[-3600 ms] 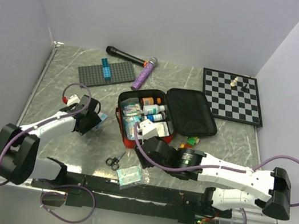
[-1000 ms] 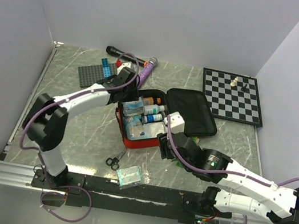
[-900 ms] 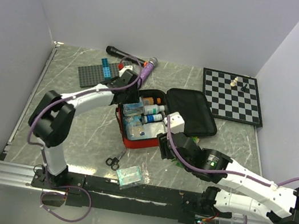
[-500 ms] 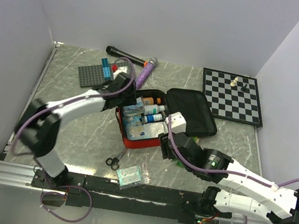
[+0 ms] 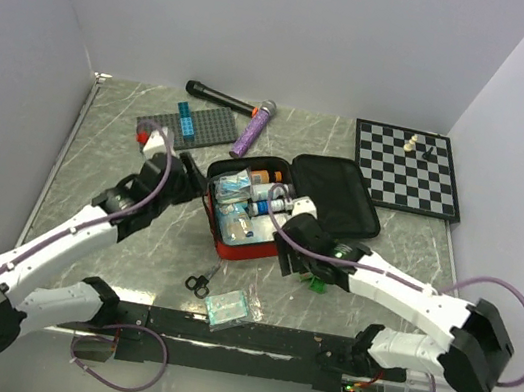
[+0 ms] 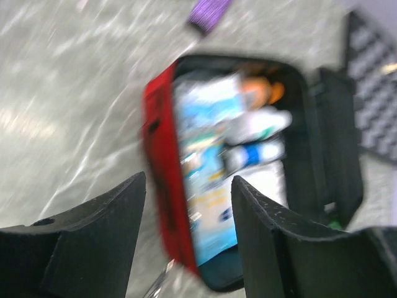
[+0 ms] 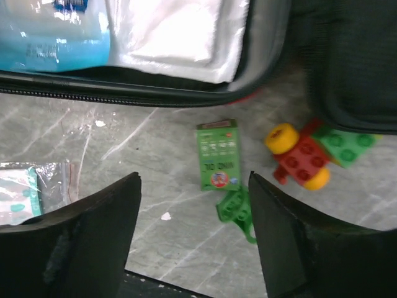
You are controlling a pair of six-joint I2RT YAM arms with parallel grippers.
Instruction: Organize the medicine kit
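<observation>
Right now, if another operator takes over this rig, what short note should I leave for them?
Left gripper: jaws open, empty, just left of the medicine kit.
Right gripper: jaws open, empty, over the table at the kit's near edge, above a small green box.
Done: kit lies unzipped, lid flat, bottles and sachets inside.
Left: green box, scissors and clear packet lie outside; probably pack them, then zip.

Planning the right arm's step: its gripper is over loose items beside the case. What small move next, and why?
Probably lower the right gripper onto the green box: its jaws stand open above it, and the box lies on the table outside the medicine kit.
</observation>
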